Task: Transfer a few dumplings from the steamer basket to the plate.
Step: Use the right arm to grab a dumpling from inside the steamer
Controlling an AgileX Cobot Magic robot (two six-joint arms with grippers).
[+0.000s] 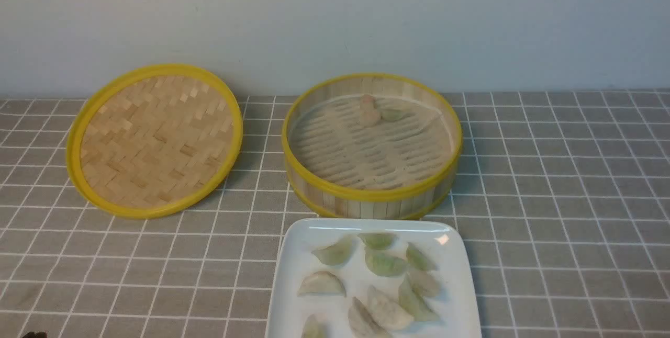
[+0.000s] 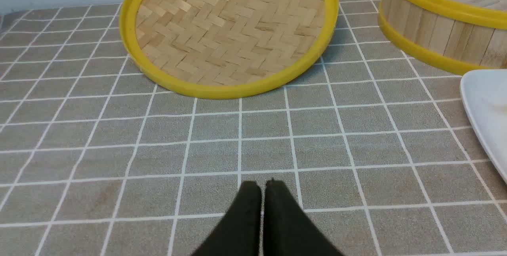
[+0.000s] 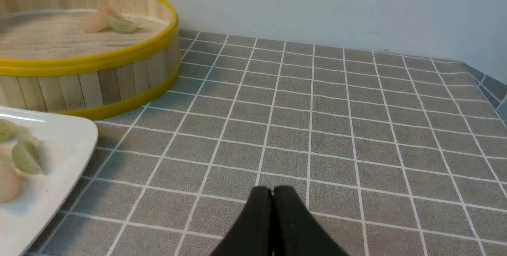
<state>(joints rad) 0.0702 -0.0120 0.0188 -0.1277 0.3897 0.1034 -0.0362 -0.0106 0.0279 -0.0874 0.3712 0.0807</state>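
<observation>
A green dumpling (image 1: 391,114), upper centre in front view, lies crosswise, far beyond both jaws. Each pair is pressed together.

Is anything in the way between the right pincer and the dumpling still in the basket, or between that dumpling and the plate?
The basket's raised wall stands between the right pincer and the dumpling, and also between dumpling and plate. A pinkish lump sits right beside the dumpling.
</observation>
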